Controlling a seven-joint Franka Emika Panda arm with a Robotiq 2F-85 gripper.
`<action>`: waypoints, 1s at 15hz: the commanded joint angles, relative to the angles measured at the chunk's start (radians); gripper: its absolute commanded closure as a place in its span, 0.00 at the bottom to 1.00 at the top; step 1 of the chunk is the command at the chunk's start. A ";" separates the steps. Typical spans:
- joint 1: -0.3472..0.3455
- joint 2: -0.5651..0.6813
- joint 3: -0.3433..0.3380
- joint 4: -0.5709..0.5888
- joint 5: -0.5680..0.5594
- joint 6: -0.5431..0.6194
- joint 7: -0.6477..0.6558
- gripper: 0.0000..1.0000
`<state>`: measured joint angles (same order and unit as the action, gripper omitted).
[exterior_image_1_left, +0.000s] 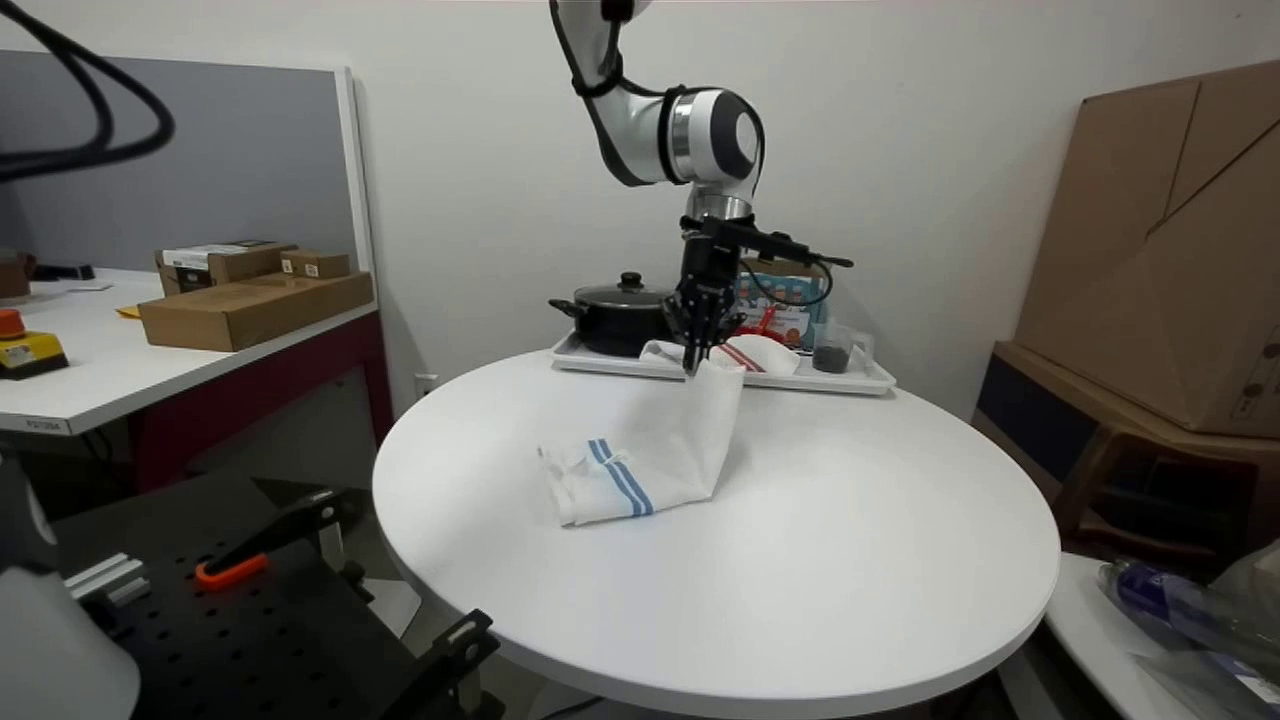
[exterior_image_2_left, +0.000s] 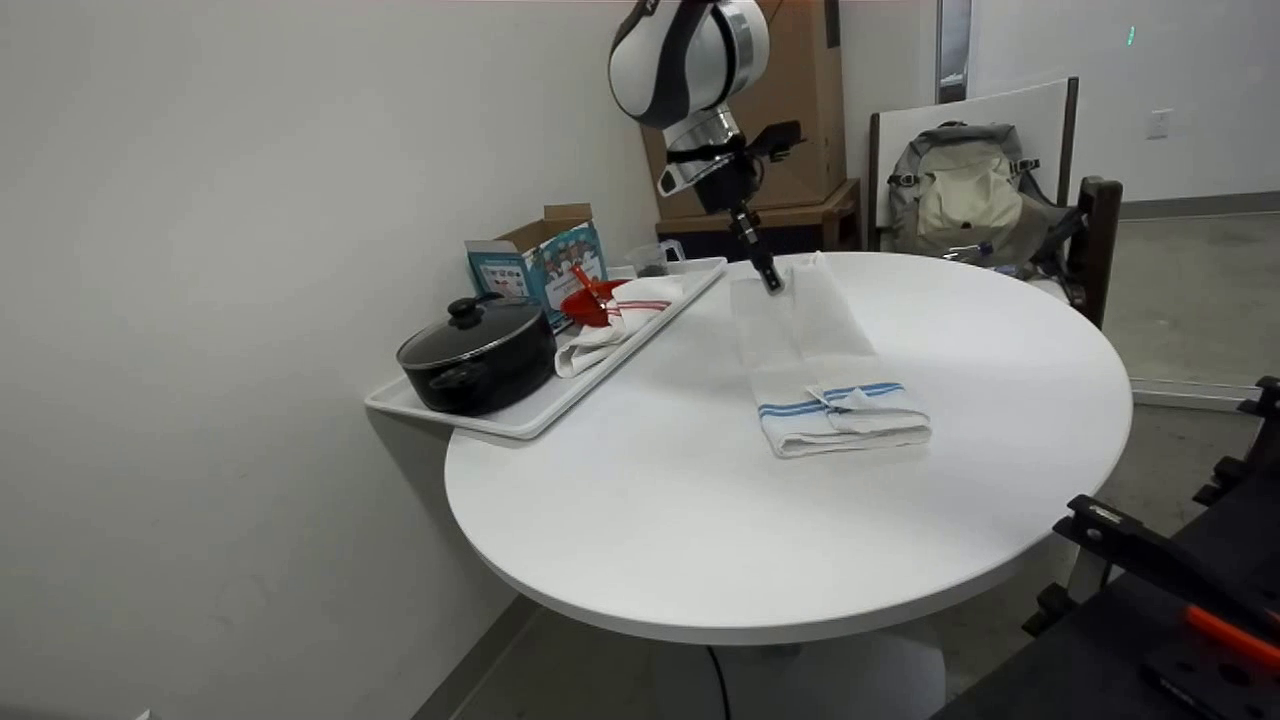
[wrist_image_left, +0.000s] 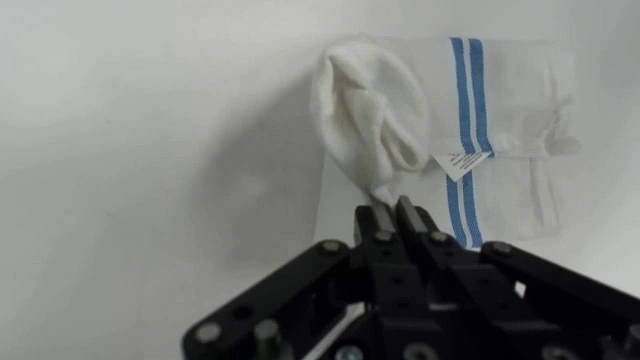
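The gripper (wrist_image_left: 393, 206) is clenched tight, fingertips almost meeting, and it has one end of the white towel (exterior_image_1_left: 690, 445) pinched between them! That end rides clear of the table (exterior_image_1_left: 850, 570), cloth sloping down from the grip, while the blue-striped end lies flat, well inside the table's edge. Up close in the wrist view, the gathered cloth curls into loose folds right ahead of the tips, and beyond them a small printed label (wrist_image_left: 456, 166) pokes out across the blue stripes. In an exterior view the towel shows two panels side by side, meeting along a line down the middle.

Over to the wall side, where a white tray (exterior_image_2_left: 590, 388) sits along the table's edge, one corner jutting past it. And what a line-up! The lidded black pot (exterior_image_2_left: 480, 362) takes one end; next along, an open cardboard box (exterior_image_2_left: 570, 268); in front of that, a red object (exterior_image_2_left: 585, 308), its shape hard to make out, and a red-striped cloth (exterior_image_2_left: 622, 325) bunched by the tray's front edge. At the opposite end, near the corner, stands a clear cup (exterior_image_1_left: 832, 352) with something dark inside.
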<state>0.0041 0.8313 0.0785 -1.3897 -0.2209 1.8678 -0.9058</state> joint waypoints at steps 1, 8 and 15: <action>0.019 -0.044 0.037 -0.044 0.027 -0.001 0.024 0.93; 0.027 -0.091 0.057 -0.055 0.031 0.008 0.019 0.93; 0.067 -0.144 0.064 -0.075 -0.003 -0.001 0.002 0.93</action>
<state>0.0490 0.7269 0.1389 -1.4181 -0.2043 1.8691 -0.8902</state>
